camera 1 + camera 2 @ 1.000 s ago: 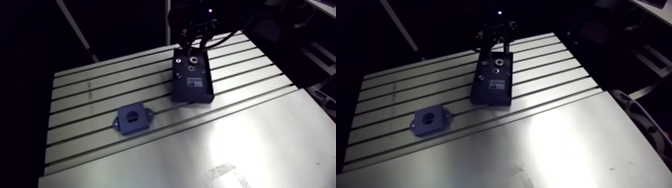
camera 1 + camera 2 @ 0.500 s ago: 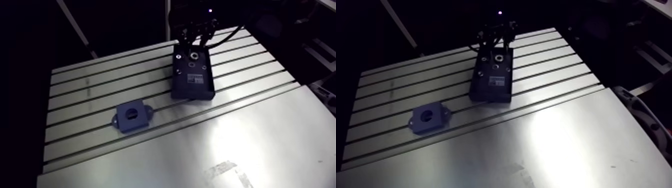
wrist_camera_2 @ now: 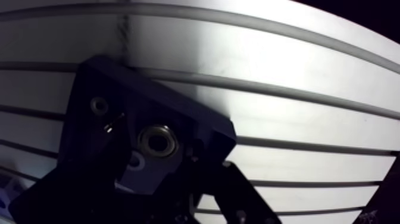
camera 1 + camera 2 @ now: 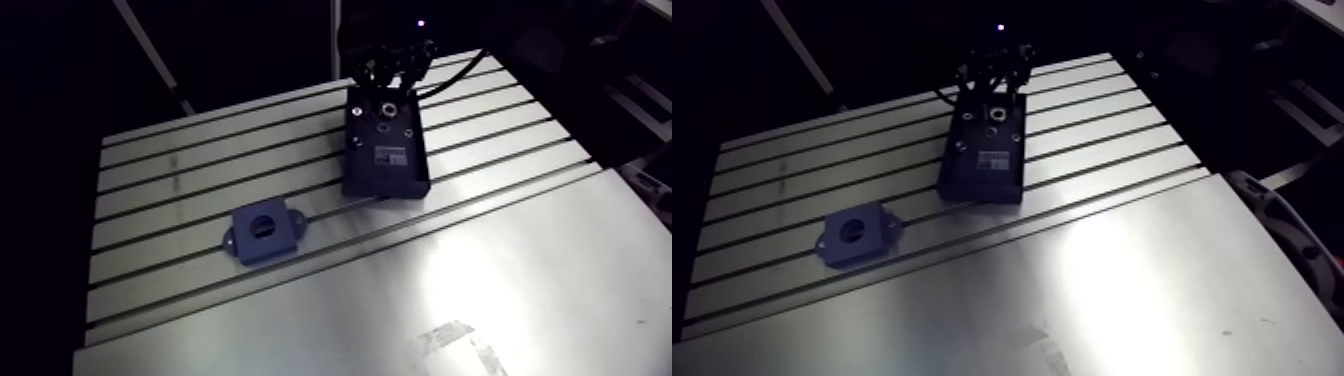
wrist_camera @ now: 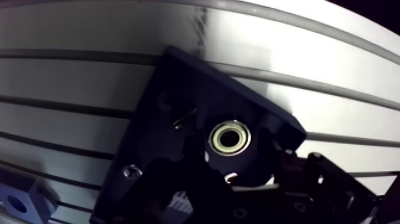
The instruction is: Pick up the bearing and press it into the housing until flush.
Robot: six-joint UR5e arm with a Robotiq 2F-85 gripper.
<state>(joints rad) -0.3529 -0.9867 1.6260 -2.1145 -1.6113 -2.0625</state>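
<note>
— Over the far end of the black tray [image 4: 385,165], the gripper [image 5: 235,156] sits lower than it did just before; in the arm view its dark tips now overlap the tray's top edge

— And the bearing [image 5: 231,137]?

— It rests in its round pocket in the tray, shiny ring up, not lifted. The wrist view shows it lying between the two fingers [image 5: 189,156], a little ahead of their tips

— Do they pinch it?

— No, they stand spread, one on each side, with dark tray surface showing between each tip and the ring. Nothing is held

— Then the change is only the approach

— Yes. The tray and the housing [image 4: 262,232] lie as they did earlier on the slotted table [image 4: 500,260]; the small shift of the whole arm view looks like the camera riding along with the arm

— What does that mean for the job?

— The pick seems close: the arm likely has to sink a bit more and centre on the ring before it closes. The housing waits well apart from the tray, its bore empty, so the carry and the press are both still to come
</note>
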